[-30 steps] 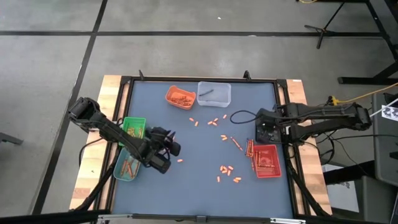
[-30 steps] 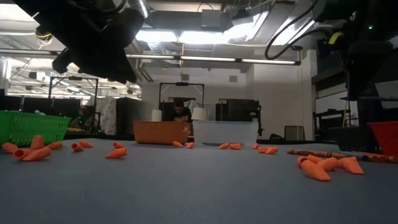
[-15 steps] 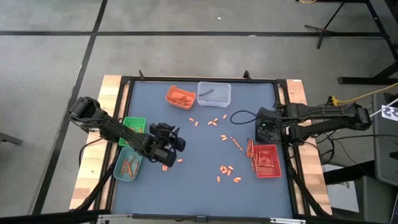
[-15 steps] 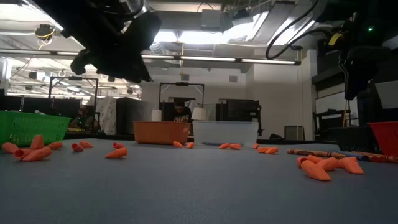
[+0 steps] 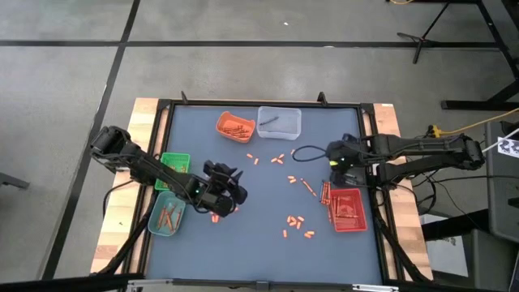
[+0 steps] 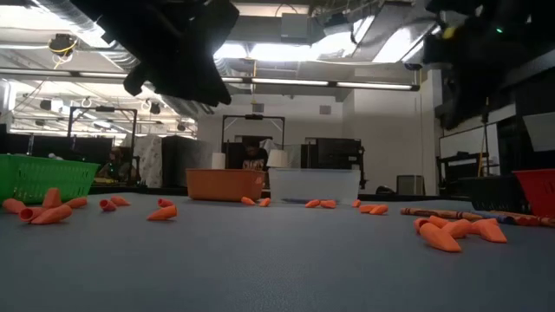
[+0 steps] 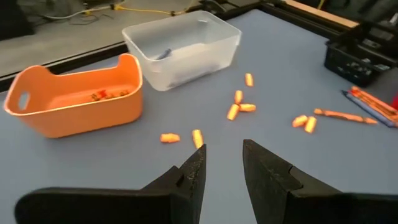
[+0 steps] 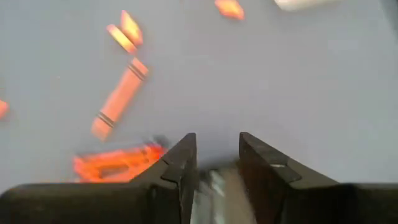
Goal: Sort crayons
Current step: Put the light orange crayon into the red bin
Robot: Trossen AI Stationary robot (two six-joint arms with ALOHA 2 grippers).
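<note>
A: Where are the crayons (image 5: 294,221)?

B: Scattered on the blue-grey table top (image 5: 268,243), high view. One loose cluster lies near 5 o'clock of the table centre, a second string of orange bits (image 5: 276,158) sits toward 12 o'clock just below the two far trays, and a longer orange stick (image 5: 308,187) lies at about 3 o'clock. More are sorted already: some in the orange tray (image 5: 234,126), one dark piece in the clear tray (image 5: 280,122), several in the red tray (image 5: 347,209), and a few in the teal tray (image 5: 166,217).

A: Grippers?

B: Left gripper (image 5: 233,195) hangs above the table at about 8 o'clock of centre, beside a few orange bits (image 5: 216,217). In its wrist view the fingers (image 7: 194,171) stand apart with nothing between them. Right gripper (image 5: 334,154) is at 3 o'clock, close to the red tray's far edge. Its fingers (image 8: 184,158) are also parted and hold nothing.

A: Edges, free room?

B: A black frame (image 5: 259,104) rims the top. The green basket (image 5: 173,165) and teal tray crowd the 9 o'clock edge, the red tray the 4 o'clock edge. The middle and the 6 o'clock strip are mostly bare.

A: Surroundings?

B: Wooden bench edge (image 5: 146,113) shows outside the frame, over grey concrete floor (image 5: 73,65). The low view shows ceiling lights and a person (image 6: 252,156) far behind the trays.
</note>
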